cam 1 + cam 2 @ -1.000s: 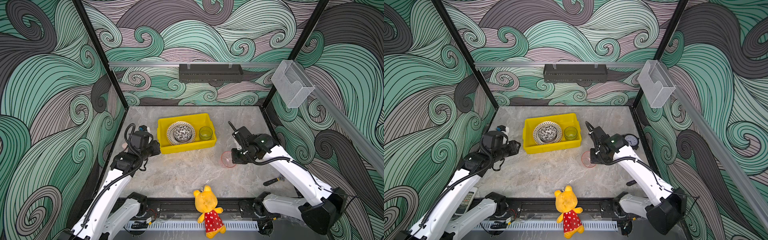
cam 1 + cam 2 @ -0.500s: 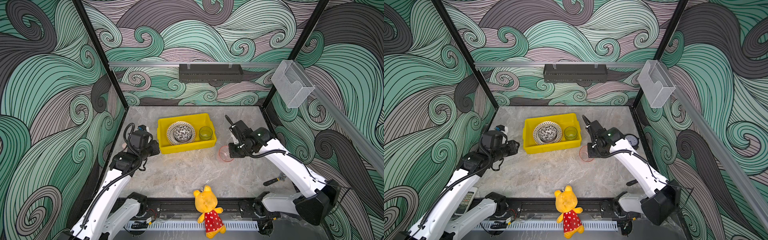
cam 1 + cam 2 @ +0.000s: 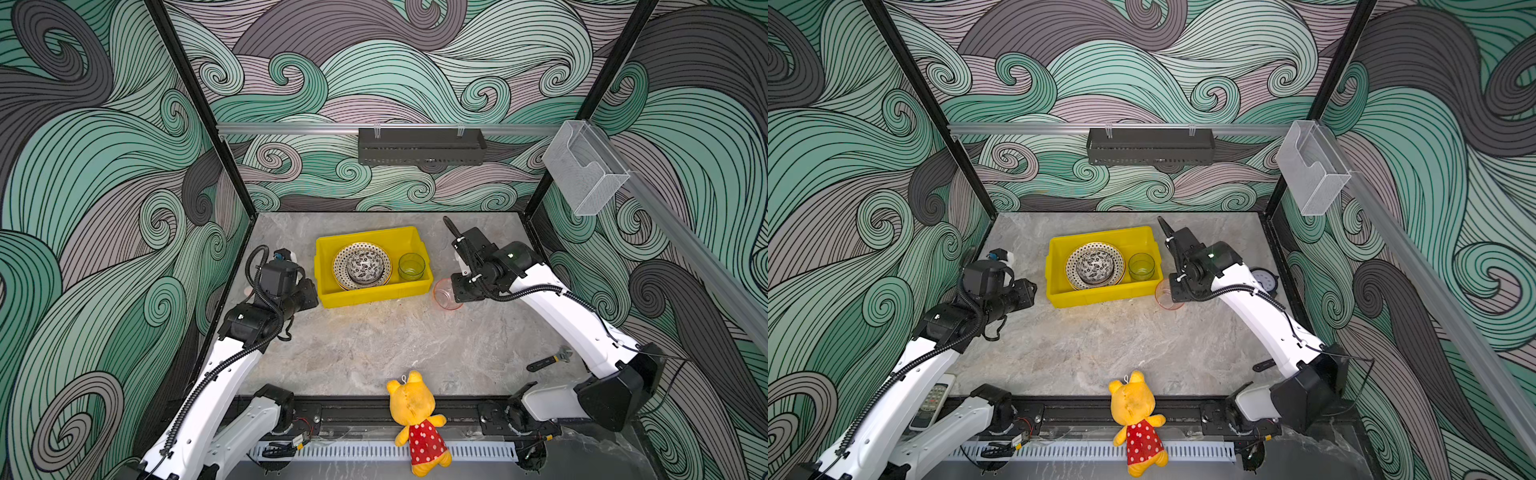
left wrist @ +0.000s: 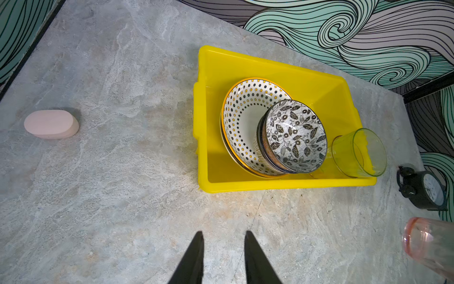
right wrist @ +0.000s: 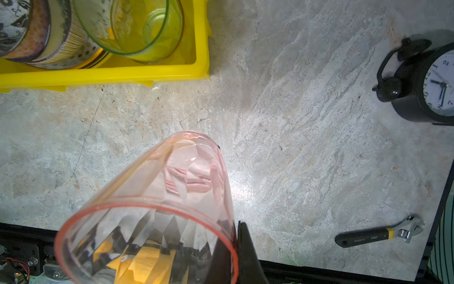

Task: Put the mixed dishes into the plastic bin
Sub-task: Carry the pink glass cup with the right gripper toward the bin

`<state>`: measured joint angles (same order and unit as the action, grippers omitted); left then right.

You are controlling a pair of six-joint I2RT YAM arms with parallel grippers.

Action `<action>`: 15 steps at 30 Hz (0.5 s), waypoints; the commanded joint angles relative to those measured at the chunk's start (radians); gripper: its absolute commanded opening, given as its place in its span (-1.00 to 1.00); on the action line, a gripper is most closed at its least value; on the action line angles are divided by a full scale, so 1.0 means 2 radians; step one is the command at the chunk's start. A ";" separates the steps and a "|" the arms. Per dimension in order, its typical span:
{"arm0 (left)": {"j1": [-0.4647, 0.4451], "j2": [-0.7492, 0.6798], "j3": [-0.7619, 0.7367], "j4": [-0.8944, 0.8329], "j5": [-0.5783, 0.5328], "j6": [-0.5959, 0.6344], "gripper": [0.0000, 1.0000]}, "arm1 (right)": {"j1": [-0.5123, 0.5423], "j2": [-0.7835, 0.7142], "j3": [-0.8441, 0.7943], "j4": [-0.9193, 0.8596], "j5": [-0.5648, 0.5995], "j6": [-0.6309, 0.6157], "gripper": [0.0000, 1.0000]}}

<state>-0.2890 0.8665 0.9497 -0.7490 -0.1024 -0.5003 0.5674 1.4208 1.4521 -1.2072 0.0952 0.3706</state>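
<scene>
On the grey marble-look tabletop (image 3: pixel 374 345), the white-and-black right arm (image 3: pixel 552 303) reaches forward and inward with its elbow bent, having swung closer to the bright yellow rectangular plastic bin (image 3: pixel 371 296) over the last second. The white-and-black left arm (image 3: pixel 232 365) has kept its pose, wrist levelled towards the bin's left end. A yellow plush bear in a red spotted dress (image 3: pixel 415 415) lies unmoved at the table's front edge. Inside the bin are a round dotted-rim plate with a yellow edge (image 3: pixel 341 266), a black-and-white leafy bowl (image 3: pixel 365 266) topping a stack of bowls on that plate, and an upright translucent green cup (image 3: pixel 411 266), all where they were. The right gripper (image 5: pixel 233 242) stays clamped on the rim of a translucent pink faceted plastic cup (image 3: pixel 446 294), one finger inside and one outside. The cup is held tilted just off the bin's front right corner, outside it and nearer than a second ago. The left gripper (image 4: pixel 223 233) hovers over bare tabletop, fingers parted with nothing between them. Right of the bin stands a black twin-bell alarm clock (image 5: pixel 417 93), its white face carrying black numerals. A black-handled adjustable wrench with a yellow band (image 5: pixel 378 233) bears white lettering that looks like "deli", the rest too small to read
</scene>
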 commanded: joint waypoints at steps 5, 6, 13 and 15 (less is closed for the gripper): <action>0.006 0.003 0.024 0.003 -0.019 0.001 -0.38 | -0.002 0.022 0.036 -0.001 0.007 -0.022 -1.00; 0.005 0.003 0.024 0.004 -0.019 0.001 -0.38 | -0.002 0.024 0.038 -0.001 0.008 -0.024 -1.00; 0.006 0.012 0.028 0.012 -0.022 0.003 -0.38 | -0.005 0.042 0.061 -0.001 0.008 -0.038 -1.00; 0.006 0.017 0.030 0.015 -0.022 0.003 -0.38 | -0.005 0.049 0.069 0.000 0.007 -0.039 -1.00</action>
<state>-0.2882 0.8913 0.9642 -0.7387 -0.1268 -0.5003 0.5617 1.5051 1.5532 -1.2060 0.0975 0.3111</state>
